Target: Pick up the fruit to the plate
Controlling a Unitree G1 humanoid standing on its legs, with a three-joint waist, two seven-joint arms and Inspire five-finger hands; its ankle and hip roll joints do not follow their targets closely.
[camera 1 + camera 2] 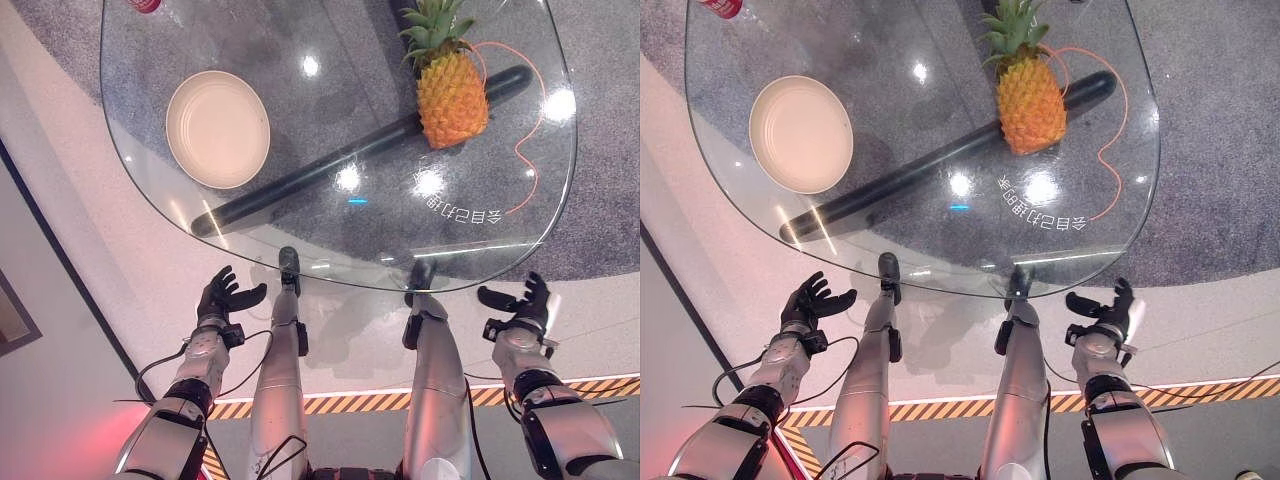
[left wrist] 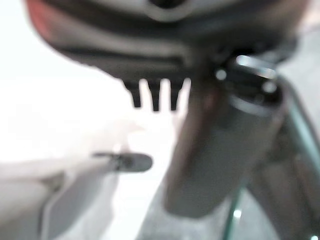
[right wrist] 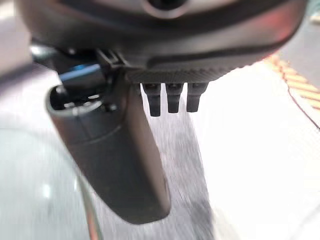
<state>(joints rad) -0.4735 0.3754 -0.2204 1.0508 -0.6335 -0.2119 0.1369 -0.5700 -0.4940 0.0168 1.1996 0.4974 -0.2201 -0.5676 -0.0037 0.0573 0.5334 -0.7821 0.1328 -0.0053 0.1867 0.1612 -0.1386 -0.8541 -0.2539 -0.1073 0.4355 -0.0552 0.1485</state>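
Nearest me, my left hand (image 1: 222,297) and my right hand (image 1: 520,303) both hang short of the glass table (image 1: 160,180), below its near edge, fingers relaxed and spread, nothing in either; so the task is not yet begun. Past the edge, on my left, the cream plate (image 1: 217,128) lies bare on the glass; farther off and to my right the pineapple (image 1: 450,95) lies on the table, its crown pointing away from me, well apart from the plate.

The risks, as I judge them — the fruit is heavy and rough-skinned, and one hand closing on its body may lose it; it would then roll on bare glass. An orange cord (image 1: 527,160) curls just beside it and could snag my fingers; a careless set-down might skid the plate toward the rim.
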